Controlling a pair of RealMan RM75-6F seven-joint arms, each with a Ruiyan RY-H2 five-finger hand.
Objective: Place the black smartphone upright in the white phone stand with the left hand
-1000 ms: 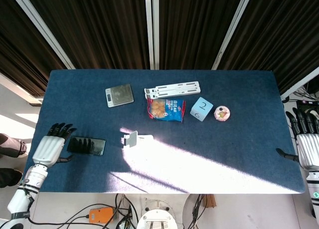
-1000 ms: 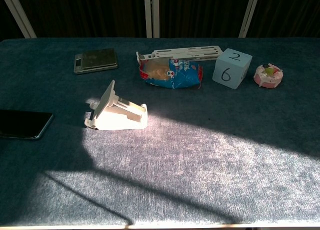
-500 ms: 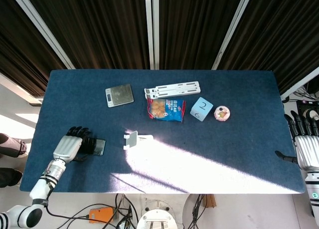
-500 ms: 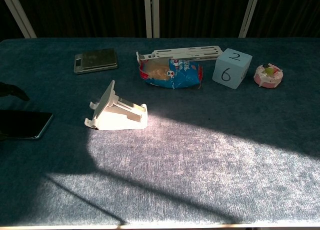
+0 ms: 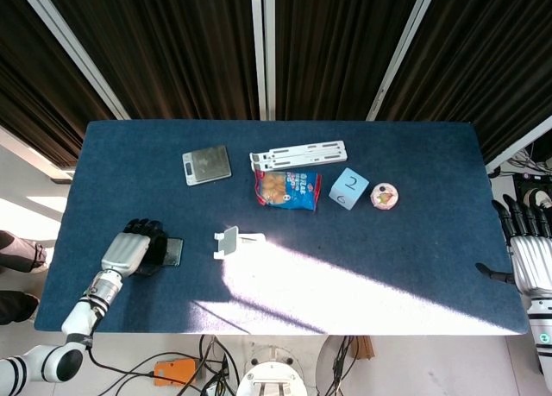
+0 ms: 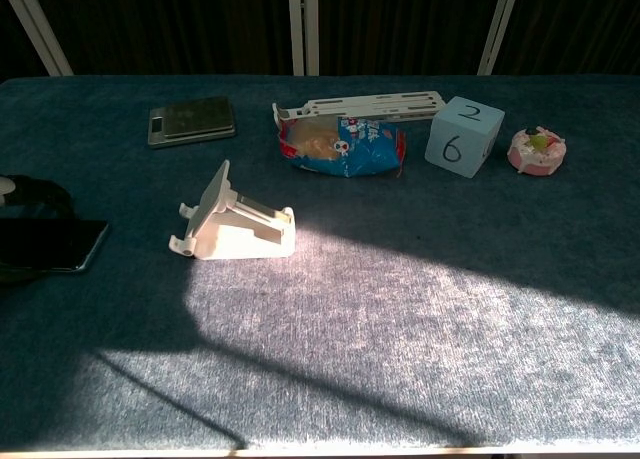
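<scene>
The black smartphone point(image 5: 172, 252) lies flat near the table's left front corner, and in the chest view the smartphone point(image 6: 55, 245) shows at the left edge. My left hand point(image 5: 136, 248) lies over its left part with the fingers point(image 6: 36, 191) bent down across it. I cannot see a grip, and the phone stays flat on the cloth. The white phone stand point(image 5: 235, 240) stands empty a short way right of the phone; the stand point(image 6: 235, 225) has its back plate tilted. My right hand point(image 5: 530, 258) hangs off the table's right edge, fingers spread, holding nothing.
On the blue table point(image 5: 388, 267), toward the back, sit a small scale point(image 5: 207, 165), a white folded rack point(image 5: 297, 154), a blue snack bag point(image 5: 287, 189), a light blue numbered cube point(image 5: 348, 188) and a pink round toy point(image 5: 384, 196). Bright sunlight crosses the front middle.
My left hand has moved right from beside the phone onto it, covering most of it. The phone has shifted slightly. The right hand has barely moved.
</scene>
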